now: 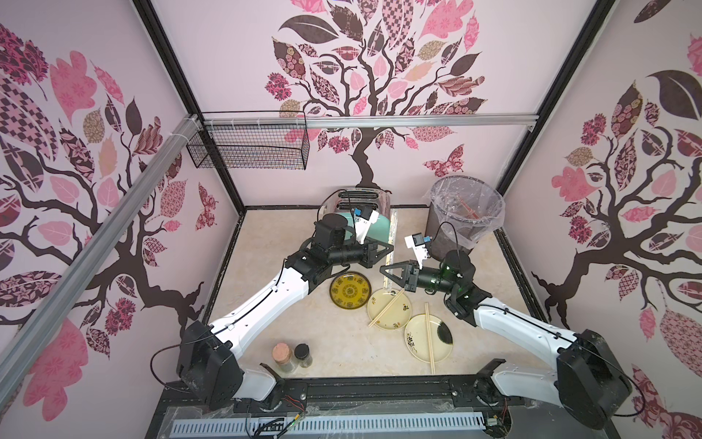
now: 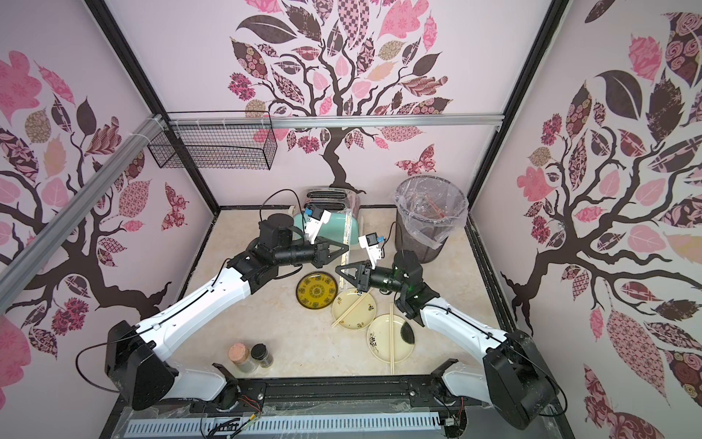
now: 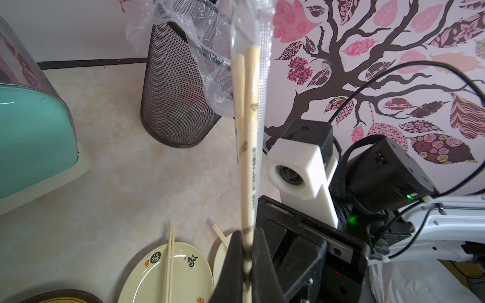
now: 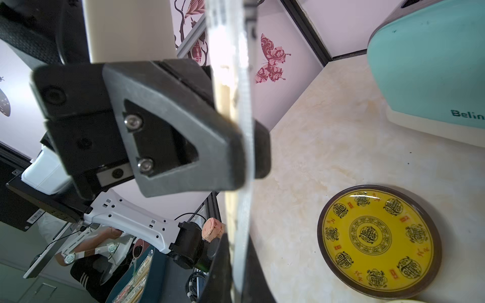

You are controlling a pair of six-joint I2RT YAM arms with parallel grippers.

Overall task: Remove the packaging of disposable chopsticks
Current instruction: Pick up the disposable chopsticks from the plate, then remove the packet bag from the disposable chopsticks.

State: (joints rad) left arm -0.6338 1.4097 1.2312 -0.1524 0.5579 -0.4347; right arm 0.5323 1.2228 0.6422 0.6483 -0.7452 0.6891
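The marbled worktop (image 1: pixel 334 342) carries a mesh bin (image 1: pixel 444 232) at the rear right and a mint toaster (image 4: pixel 425 65) at the rear centre. Nearer the front stand a yellow plate (image 1: pixel 349 290), a middle cream plate (image 1: pixel 399 315) and a front cream plate (image 1: pixel 442 349). One bare chopstick pair (image 1: pixel 387 308) lies across the middle plate, and another bare pair (image 1: pixel 429 338) across the front plate. The clear sleeve (image 3: pixel 262 105), with the wrapped chopsticks (image 3: pixel 249 131) inside, is held above the worktop between toaster and plates. The left pincer (image 3: pixel 247 236) is clamped on sleeve and sticks together. The right pincer (image 4: pixel 237 241), just beside it on the plate side, is closed flat on the sleeve.
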